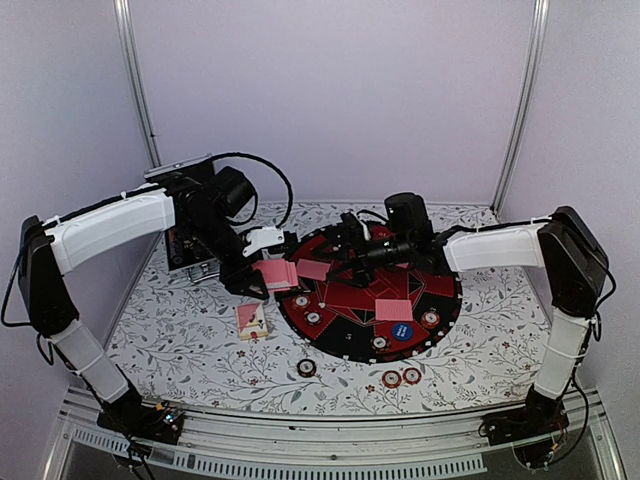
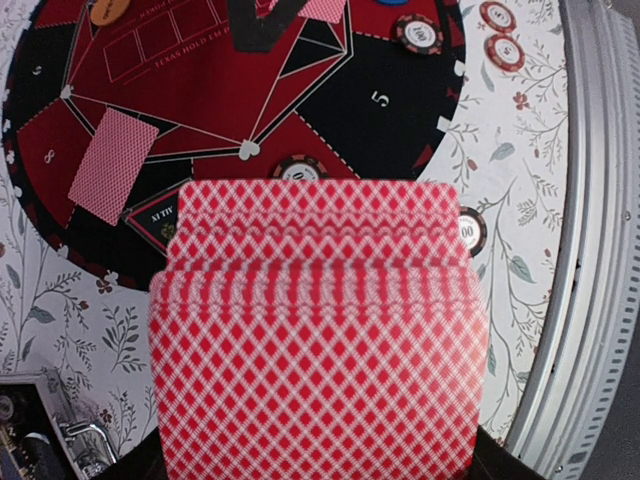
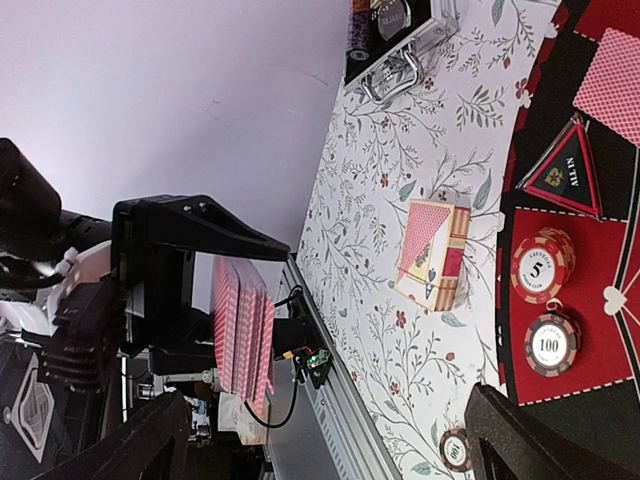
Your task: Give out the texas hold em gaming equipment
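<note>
My left gripper is shut on a fanned stack of pink-backed playing cards, held above the left rim of the round black-and-red poker mat. The stack hides the jaws in the left wrist view. The right gripper hangs open and empty just right of the stack, facing it; its dark fingers frame the held cards. Two cards lie face down on the mat, beside a blue button, an orange button and several chips.
A card box lies on the floral cloth left of the mat. Three chips sit off the mat near the front rail. The black silver-edged case stands at the back left behind the left arm.
</note>
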Tool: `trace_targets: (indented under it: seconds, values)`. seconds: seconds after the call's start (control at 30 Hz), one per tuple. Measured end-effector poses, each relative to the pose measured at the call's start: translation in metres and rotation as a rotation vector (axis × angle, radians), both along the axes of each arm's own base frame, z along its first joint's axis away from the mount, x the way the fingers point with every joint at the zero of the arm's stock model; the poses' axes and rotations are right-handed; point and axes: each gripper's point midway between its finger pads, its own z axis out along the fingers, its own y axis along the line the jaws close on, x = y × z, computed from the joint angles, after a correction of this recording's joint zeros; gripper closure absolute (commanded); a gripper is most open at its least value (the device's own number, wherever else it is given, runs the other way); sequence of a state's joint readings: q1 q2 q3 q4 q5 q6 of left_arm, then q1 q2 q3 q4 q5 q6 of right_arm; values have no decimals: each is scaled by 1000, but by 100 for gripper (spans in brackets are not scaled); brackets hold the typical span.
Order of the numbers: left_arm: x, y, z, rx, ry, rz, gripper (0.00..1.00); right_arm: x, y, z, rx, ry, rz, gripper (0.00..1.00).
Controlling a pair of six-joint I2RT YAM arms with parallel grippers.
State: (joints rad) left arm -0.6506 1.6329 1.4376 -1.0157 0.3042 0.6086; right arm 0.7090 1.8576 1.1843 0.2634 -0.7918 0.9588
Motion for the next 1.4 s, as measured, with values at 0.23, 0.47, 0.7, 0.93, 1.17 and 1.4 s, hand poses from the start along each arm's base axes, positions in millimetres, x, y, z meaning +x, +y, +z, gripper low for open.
trace_targets:
  seconds: [0.23,0.47,0.7,0.93,1.17,1.4]
  values:
    - [0,0,0,-1,1,0,100,-5,34,-14,-5,37,48,1]
    - [0,0,0,-1,1,0,100,-14,59,-17,17,57,90,1]
    - [0,0,-2,3,5,0,100,-18,78,-13,53,69,123,2]
    - [1,-1,-4,6,9,1,100,-24,97,-17,77,89,160,4]
    - [1,0,-5,9,14,8,100,-32,113,-21,92,114,189,7]
    - [1,0,-6,11,15,11,100,-35,121,-22,112,131,205,9]
